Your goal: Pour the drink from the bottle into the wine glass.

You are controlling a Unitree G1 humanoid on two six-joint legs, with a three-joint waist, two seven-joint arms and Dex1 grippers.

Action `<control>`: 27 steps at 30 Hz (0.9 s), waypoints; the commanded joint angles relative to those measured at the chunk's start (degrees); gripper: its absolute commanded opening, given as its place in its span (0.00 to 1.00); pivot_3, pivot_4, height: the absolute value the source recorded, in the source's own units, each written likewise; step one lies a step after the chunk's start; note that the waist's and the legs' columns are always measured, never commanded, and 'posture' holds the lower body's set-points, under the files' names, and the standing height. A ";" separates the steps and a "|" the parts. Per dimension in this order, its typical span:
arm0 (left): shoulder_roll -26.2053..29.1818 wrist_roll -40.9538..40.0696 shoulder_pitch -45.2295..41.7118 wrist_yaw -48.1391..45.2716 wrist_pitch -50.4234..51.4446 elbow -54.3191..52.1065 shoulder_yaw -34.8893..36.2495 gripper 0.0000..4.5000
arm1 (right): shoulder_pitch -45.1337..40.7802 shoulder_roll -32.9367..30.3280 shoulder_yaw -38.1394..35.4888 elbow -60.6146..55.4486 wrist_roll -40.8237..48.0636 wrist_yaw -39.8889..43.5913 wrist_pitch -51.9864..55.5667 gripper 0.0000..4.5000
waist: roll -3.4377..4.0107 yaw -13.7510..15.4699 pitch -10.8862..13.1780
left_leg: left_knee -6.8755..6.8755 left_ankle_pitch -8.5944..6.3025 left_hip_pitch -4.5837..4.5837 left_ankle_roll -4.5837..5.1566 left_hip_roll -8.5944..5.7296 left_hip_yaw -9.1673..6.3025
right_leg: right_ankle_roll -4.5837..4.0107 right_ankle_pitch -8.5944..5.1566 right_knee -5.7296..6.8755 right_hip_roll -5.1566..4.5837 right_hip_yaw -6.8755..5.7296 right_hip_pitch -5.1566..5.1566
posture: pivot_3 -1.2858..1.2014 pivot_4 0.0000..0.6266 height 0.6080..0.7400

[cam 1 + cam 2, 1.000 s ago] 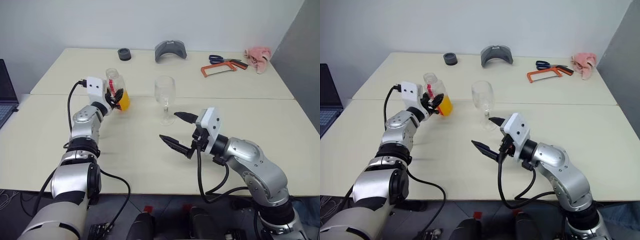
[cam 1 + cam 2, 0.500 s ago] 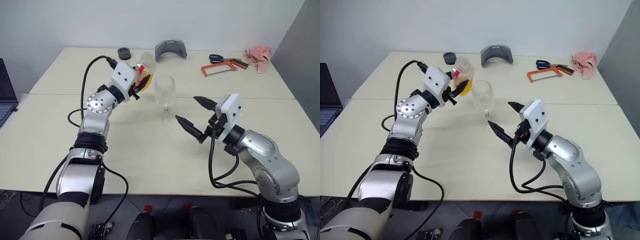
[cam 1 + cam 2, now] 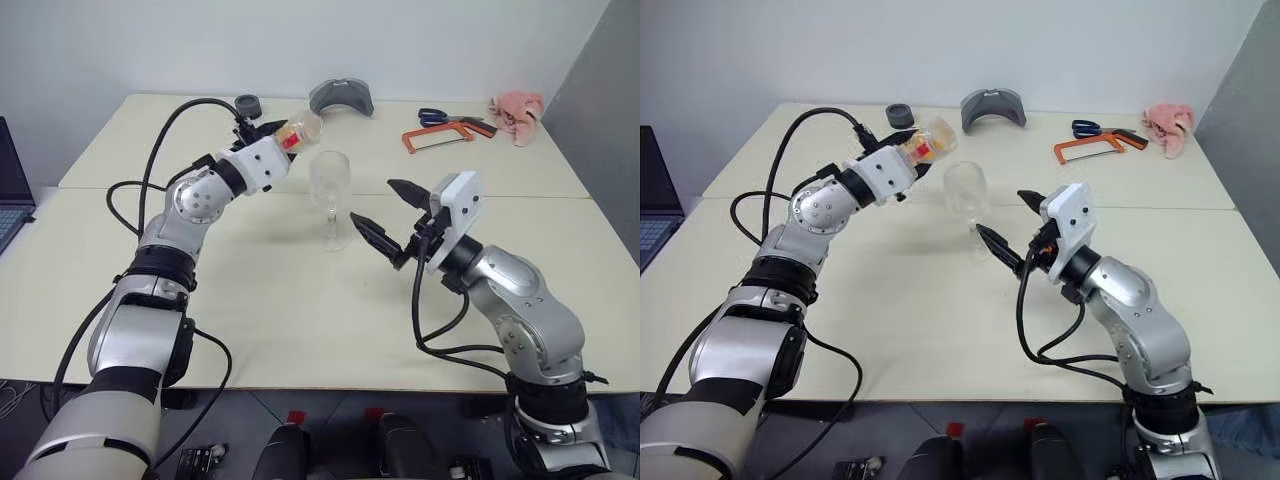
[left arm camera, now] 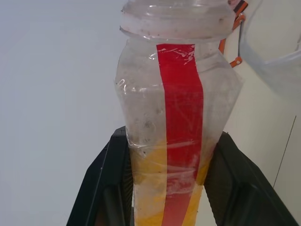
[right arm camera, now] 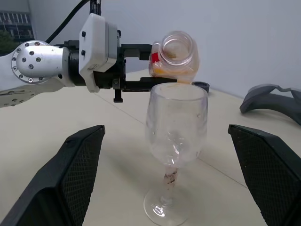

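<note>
The left gripper (image 3: 272, 135) squeezes the bottle (image 3: 298, 130) tight between its two black fingers (image 4: 104, 183). The bottle is tipped over on its side, up in the air, with its open mouth pointing at the wine glass (image 3: 330, 196). The mouth is just beside the rim of the glass and a bit higher than it. The drink (image 4: 149, 188) is orange-yellow and sits in the part of the bottle down by the fingers. A red strip (image 4: 181, 117) runs along the bottle.

The wine glass stands upright on the table (image 3: 300, 300), between the two grippers. Its bowl looks clear, with no orange drink in it.

The right gripper (image 3: 383, 213) has its fingers spread wide and holds nothing. It floats over the table just beside the glass, pointing at it. One finger is on each side of the glass in the right wrist view, and they are not touching it.

At the back of the table lie a small black ring (image 3: 248, 106), a grey curved thing (image 3: 341, 100), scissors (image 3: 436, 118), an orange saw (image 3: 440, 136) and a pink cloth (image 3: 516, 113).
</note>
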 commanded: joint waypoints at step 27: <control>5.60 18.58 -10.95 23.13 -6.65 7.64 -11.25 0.37 | -0.49 -0.39 -0.34 -0.71 -0.45 -0.44 0.59 1.00 | 0.00 -0.09 0.00 | 0.00 -0.01 -0.01 0.01 -0.33 0.04 | 0.00 0.00 0.11 -0.03 0.03 -0.08 | 0.52 0.24 1.00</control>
